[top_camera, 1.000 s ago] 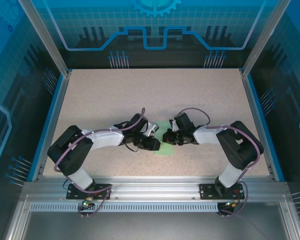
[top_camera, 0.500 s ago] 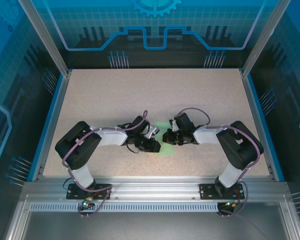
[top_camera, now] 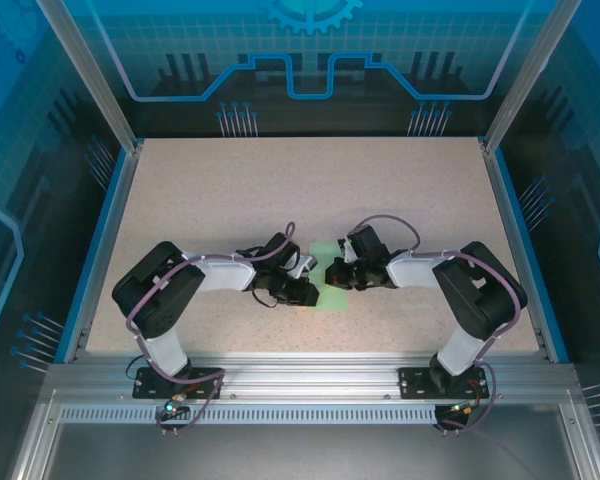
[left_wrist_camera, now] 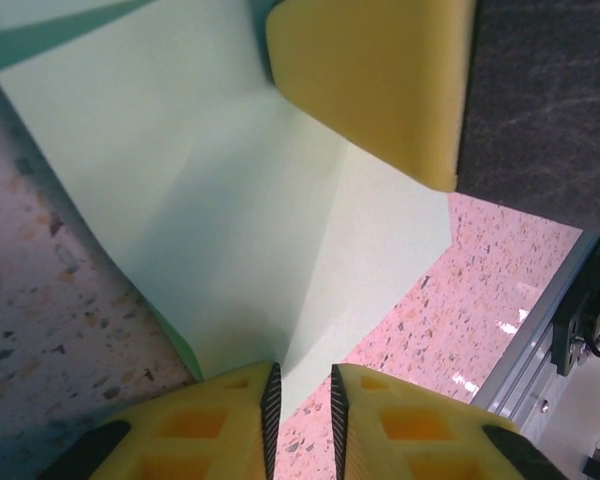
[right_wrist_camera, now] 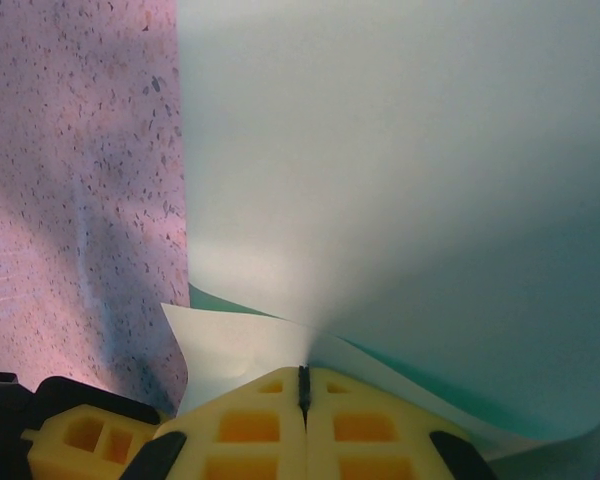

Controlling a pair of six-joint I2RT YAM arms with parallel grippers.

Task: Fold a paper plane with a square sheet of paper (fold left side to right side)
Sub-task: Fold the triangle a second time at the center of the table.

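Right, your square sheet of paper (top_camera: pixel 331 304) lies mid-way across the speckled table (top_camera: pixel 280 190), toward its near edge. Both arms meet nose to nose over it.

Your right gripper (top_camera: pixel 332 276) is closed tight. In the right wrist cam its yellow fingers (right_wrist_camera: pixel 250 425) meet w/ no gap and pinch the sheet's edge at the seam. From there the paper (right_wrist_camera: pixel 400 180) rises and curves away as one wide lifted layer, w/ a paler flap and a darker green layer lying under it.

Your left gripper (top_camera: pixel 308 293) is nearly closed, w/ a slim slit left btwn the fingers (left_wrist_camera: pixel 400 425). In the left wrist cam the creased sheet (left_wrist_camera: pixel 250 230) tapers down to that slit. You can't tell if the pads touch it. The right gripper's yellow finger (left_wrist_camera: pixel 370 80) sits at the sheet's far side.
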